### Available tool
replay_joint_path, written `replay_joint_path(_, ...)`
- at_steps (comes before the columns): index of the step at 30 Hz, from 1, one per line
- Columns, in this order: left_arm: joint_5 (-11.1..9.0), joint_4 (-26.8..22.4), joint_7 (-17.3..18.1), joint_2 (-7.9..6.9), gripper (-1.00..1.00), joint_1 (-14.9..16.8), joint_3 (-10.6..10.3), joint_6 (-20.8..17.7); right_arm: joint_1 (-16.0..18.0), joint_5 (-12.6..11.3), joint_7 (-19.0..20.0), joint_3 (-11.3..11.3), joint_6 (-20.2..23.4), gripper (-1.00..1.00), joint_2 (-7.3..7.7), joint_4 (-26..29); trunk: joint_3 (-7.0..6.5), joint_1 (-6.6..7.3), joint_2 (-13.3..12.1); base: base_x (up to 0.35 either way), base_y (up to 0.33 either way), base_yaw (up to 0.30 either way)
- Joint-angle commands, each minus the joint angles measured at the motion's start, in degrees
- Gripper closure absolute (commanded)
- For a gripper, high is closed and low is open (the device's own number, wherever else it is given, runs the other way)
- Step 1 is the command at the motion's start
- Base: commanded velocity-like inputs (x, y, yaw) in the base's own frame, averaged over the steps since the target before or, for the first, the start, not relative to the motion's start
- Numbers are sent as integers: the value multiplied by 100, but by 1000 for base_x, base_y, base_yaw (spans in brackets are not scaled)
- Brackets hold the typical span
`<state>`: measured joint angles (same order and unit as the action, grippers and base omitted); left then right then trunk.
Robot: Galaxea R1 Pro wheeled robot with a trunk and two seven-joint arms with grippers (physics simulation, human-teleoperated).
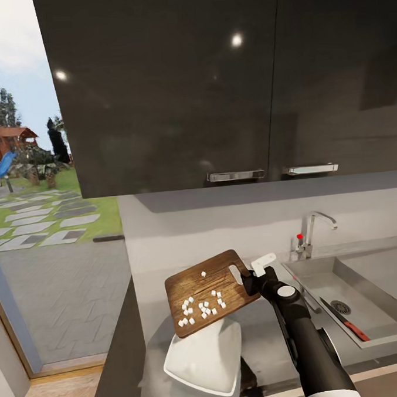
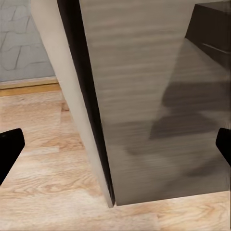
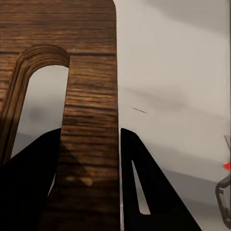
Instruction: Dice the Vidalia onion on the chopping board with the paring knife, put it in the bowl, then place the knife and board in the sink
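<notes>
The brown chopping board point(image 1: 210, 292) hangs tilted in the air above the white bowl point(image 1: 205, 356), lower at its far-left end. Several small white onion dice point(image 1: 200, 307) lie on it, mostly toward the low end. My right gripper point(image 1: 250, 276) is shut on the board's short end beside the handle hole; in the right wrist view its gripper point(image 3: 89, 139) has dark fingers point(image 3: 144, 183) clamping the wood point(image 3: 91, 96). The red-handled paring knife point(image 1: 346, 320) lies inside the steel sink point(image 1: 380, 341). My left gripper point(image 2: 115, 144) is open, low beside a dark cabinet.
The bowl stands on the grey countertop point(image 1: 258, 331) near its front edge. A chrome faucet point(image 1: 313, 231) with a red knob rises behind the sink. Glossy black upper cabinets point(image 1: 174, 88) hang overhead. A window to a garden point(image 1: 39, 190) lies left. Light wood floor point(image 2: 43, 168) below.
</notes>
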<state>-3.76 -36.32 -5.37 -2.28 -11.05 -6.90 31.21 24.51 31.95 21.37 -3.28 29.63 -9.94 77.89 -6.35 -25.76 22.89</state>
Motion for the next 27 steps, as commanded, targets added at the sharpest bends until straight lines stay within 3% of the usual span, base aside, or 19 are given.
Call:
replay_joint_path(1, -38, -7, -52, -9, -100, -2, -48, 8, 1, 65, 52, -14, 8, 100, -6, 7, 1, -2, 3, 0, -181, 0)
replay_joint_path(27, -40, -6, -52, -9, -100, -2, -48, 8, 1, 65, 45, -6, 8, 100, -6, 7, 1, -2, 3, 0, -13, 0)
